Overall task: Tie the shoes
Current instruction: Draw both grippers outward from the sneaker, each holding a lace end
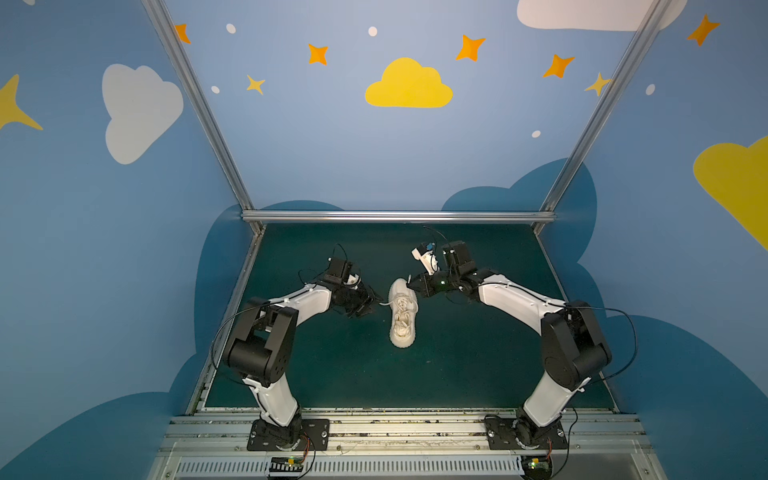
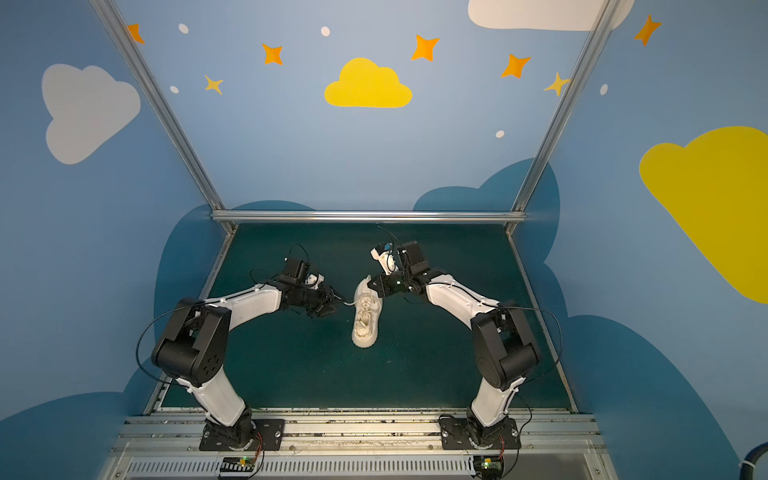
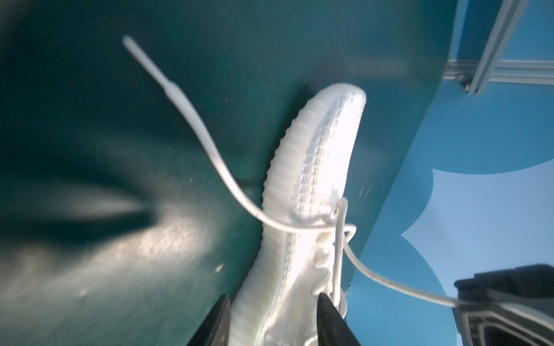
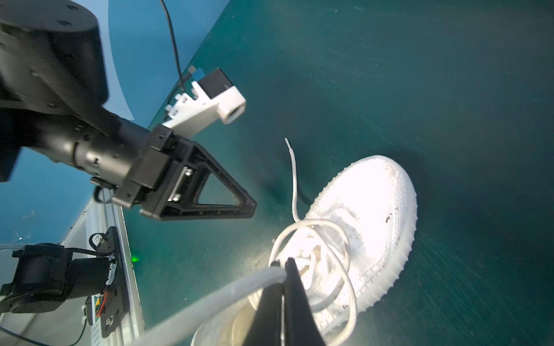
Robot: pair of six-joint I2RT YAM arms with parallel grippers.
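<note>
I am working over a dark green mat (image 1: 332, 374). Blue walls (image 1: 332, 145) with clouds (image 1: 409, 85) and stars (image 1: 318, 54) are enclosing it behind aluminium posts (image 1: 200, 104).

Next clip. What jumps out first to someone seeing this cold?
A lone white sneaker lies at the centre of the green mat. On one side the right gripper is shut on a lace. On the other, the left gripper stands open, the other lace end loose.
</note>
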